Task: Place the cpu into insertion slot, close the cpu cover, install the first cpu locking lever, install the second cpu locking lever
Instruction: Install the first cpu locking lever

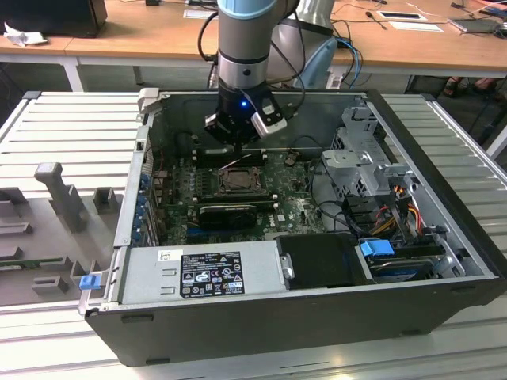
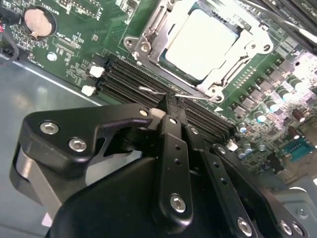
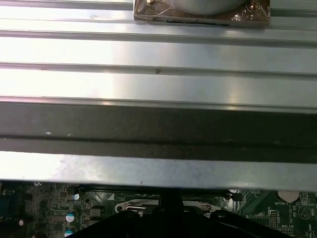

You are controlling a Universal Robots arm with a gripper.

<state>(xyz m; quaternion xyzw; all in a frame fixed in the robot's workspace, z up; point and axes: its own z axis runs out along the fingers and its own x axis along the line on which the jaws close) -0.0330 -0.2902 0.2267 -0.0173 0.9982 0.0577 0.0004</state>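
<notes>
Your arm reaches down into the open computer case (image 1: 444, 237) that lies on the ribbed metal worktop (image 1: 71, 134), and in the exterior view your hand (image 1: 238, 146) hangs just above the far edge of the insertion slot (image 1: 236, 179) on the green motherboard (image 1: 297, 207). In the second wrist view the cpu (image 2: 202, 43) already sits in that slot, its pale metal top facing up, and the cpu cover (image 2: 247, 42) lies down flat around it, its silvery frame bordering the chip on all sides. Your hand (image 2: 171, 106) has its two black fingers (image 2: 173, 148) drawn together, tips nearly touching, right at a thin wire locking lever (image 2: 153, 91) that runs along the socket edge beside the dark memory slots (image 2: 124, 82); you cannot tell from here whether the tips actually pinch the wire or only rest against it. A round coin battery (image 2: 38, 21) sits on the board well away from the socket, and the long black graphics card (image 1: 228, 214) lies just beside the socket on the side away from your hand.
</notes>
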